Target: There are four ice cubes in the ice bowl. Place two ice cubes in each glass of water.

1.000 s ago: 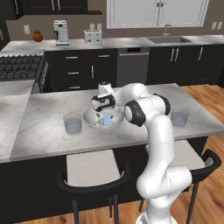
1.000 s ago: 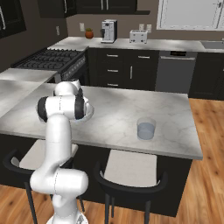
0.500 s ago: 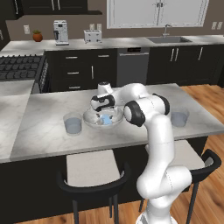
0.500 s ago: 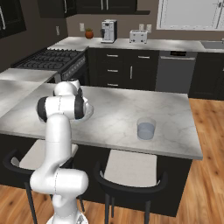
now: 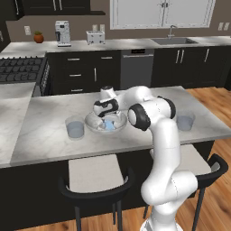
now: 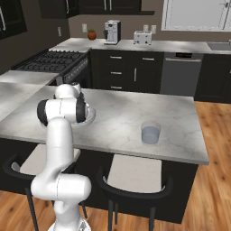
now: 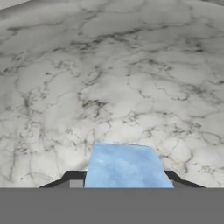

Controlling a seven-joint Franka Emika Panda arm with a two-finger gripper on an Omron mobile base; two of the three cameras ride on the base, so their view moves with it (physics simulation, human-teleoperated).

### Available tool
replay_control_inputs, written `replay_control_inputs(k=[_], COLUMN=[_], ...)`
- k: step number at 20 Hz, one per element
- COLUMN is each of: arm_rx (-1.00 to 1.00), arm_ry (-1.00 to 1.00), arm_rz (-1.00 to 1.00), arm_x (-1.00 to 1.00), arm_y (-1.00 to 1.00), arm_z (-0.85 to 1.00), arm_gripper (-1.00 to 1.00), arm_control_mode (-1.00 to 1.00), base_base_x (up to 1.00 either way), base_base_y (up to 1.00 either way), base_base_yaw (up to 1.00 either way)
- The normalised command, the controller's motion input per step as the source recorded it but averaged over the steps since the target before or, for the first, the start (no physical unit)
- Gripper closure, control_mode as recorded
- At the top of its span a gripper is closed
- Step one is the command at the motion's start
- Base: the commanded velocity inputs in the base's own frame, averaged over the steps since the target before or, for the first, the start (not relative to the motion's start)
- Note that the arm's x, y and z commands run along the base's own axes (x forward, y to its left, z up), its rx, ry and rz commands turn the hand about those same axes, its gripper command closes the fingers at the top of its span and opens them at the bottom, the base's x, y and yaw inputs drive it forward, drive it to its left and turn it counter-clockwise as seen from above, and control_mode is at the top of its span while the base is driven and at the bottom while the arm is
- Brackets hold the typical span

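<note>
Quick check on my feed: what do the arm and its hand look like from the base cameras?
A glossy white arm of rounded tubular segments with dark grey to black joint caps and seams. The hand is a white block with a dark band and small dark finger tips. No cables or markings are visible.

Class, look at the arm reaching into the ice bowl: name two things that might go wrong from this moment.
1. The ice cube sits between the fingertips of the gripper down in the ice bowl; it may slip out when lifted.
2. The far glass lies beyond the arm's own elbow, so the carry risks dropping the cube.
</note>
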Motion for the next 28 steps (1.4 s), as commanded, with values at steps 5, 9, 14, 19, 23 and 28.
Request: replay_control_inputs(k=[5, 9, 14, 19, 23, 28], arm_rx=[0.06, 0.26, 0.20, 0.06, 0.00, 0.00], arm_ry=[-0.07, -0.19, -0.01, 0.00, 0.06, 0.00], arm_rz=[-0.08, -0.01, 0.12, 0.24, 0.22, 0.24], arm_x=[-0.07, -0.46, -0.77, -0.87, -0.50, -0.07], arm_y=[0.00, 0.00, -0.05, -0.08, 0.18, 0.38], arm_z=[-0.02, 0.74, 0.65, 0.63, 0.95, 0.70], arm_gripper=[1.00, 1.00, 1.00, 1.00, 1.00, 1.00], arm_control_mode=[-1.00, -1.00, -1.00, -1.00, -1.00, -1.00], base_base_x=[0.00, 0.00, 0.00, 0.00, 0.00, 0.00], base_base_y=[0.00, 0.00, 0.00, 0.00, 0.00, 0.00], base_base_yaw=[0.00, 0.00, 0.00, 0.00, 0.00, 0.00])
